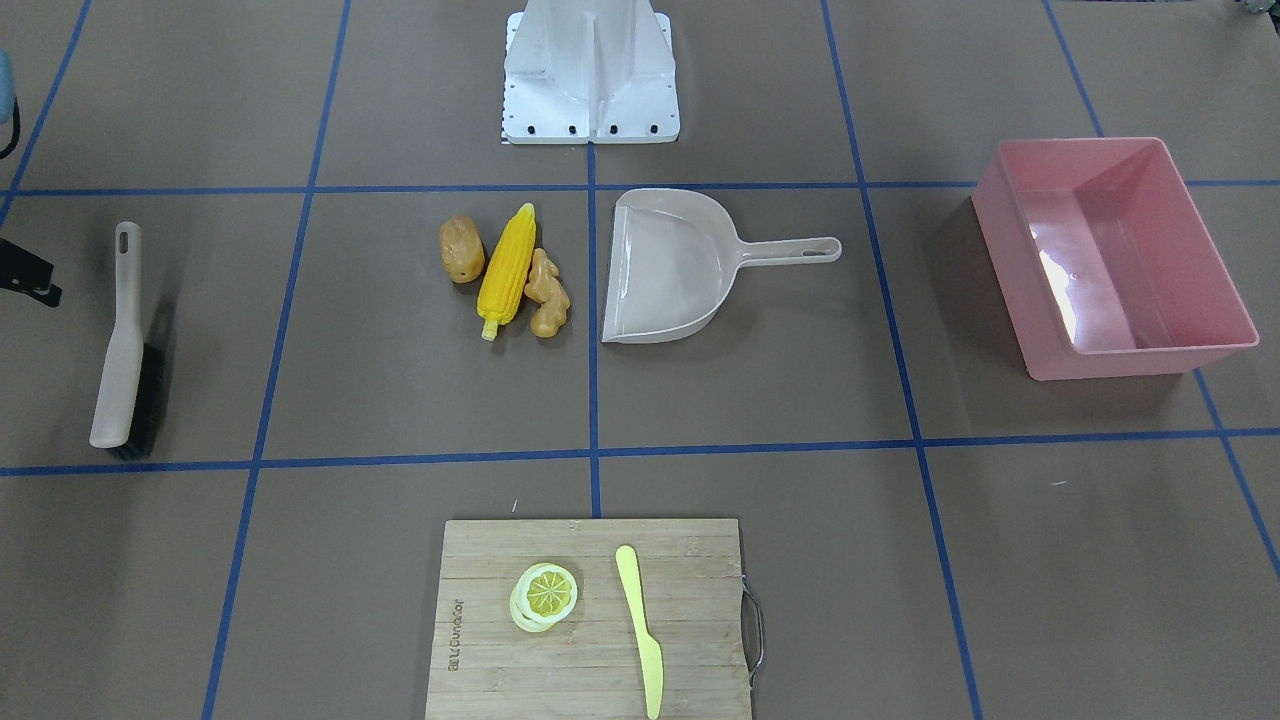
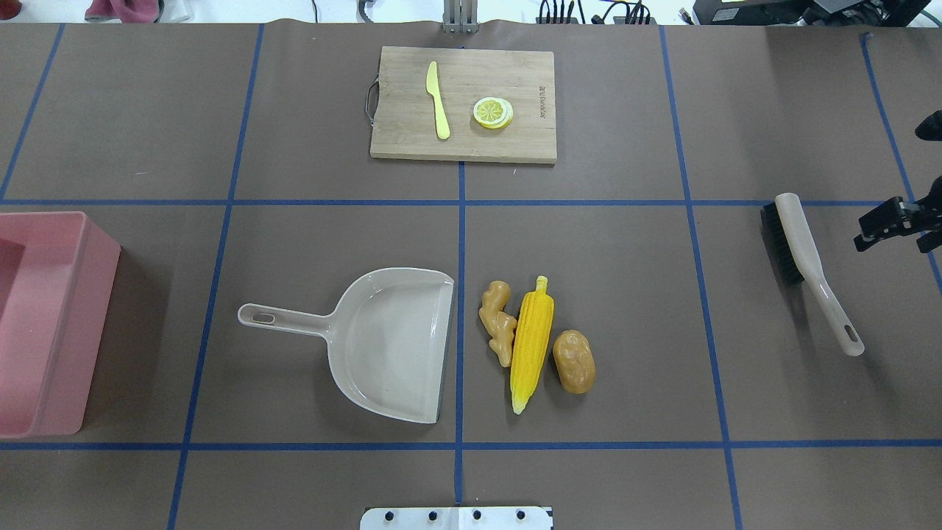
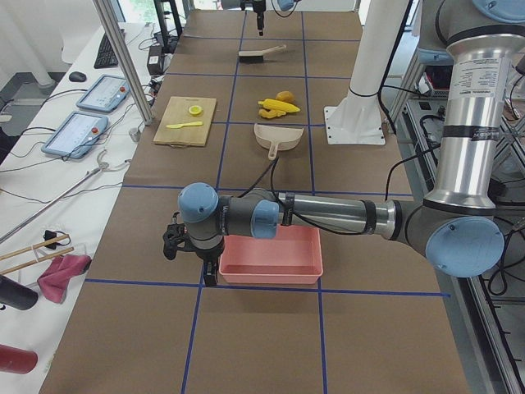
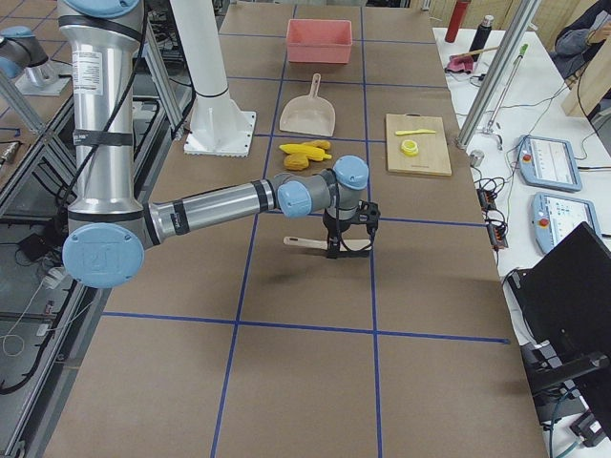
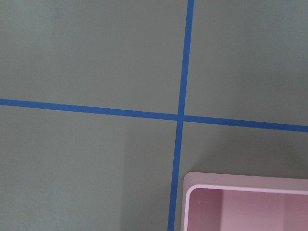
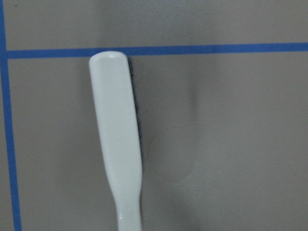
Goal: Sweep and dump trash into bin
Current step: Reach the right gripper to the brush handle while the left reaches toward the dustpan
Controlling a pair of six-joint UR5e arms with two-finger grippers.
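Note:
The trash lies mid-table: a yellow corn cob (image 1: 507, 270) (image 2: 533, 342), a brown potato (image 1: 461, 250) (image 2: 574, 361) and a tan ginger root (image 1: 547, 293) (image 2: 498, 322), side by side and touching. The pink bin (image 1: 1010, 250) (image 2: 66, 316) (image 3: 271, 267) stands empty at the table's left end. My left gripper (image 3: 190, 250) hangs just beyond the bin's outer end; I cannot tell if it is open. My right gripper (image 2: 894, 221) (image 4: 349, 250) hovers beside the brush, fingers apart and empty.
A beige dustpan (image 1: 665, 270) (image 2: 390, 342) lies beside the ginger, mouth toward the trash. A brush (image 1: 120, 350) (image 2: 806, 258) (image 6: 118, 134) lies at the right end. A cutting board (image 1: 590, 650) holds a lemon slice (image 1: 546, 592) and knife (image 1: 640, 625). The robot base (image 1: 590, 70) is behind.

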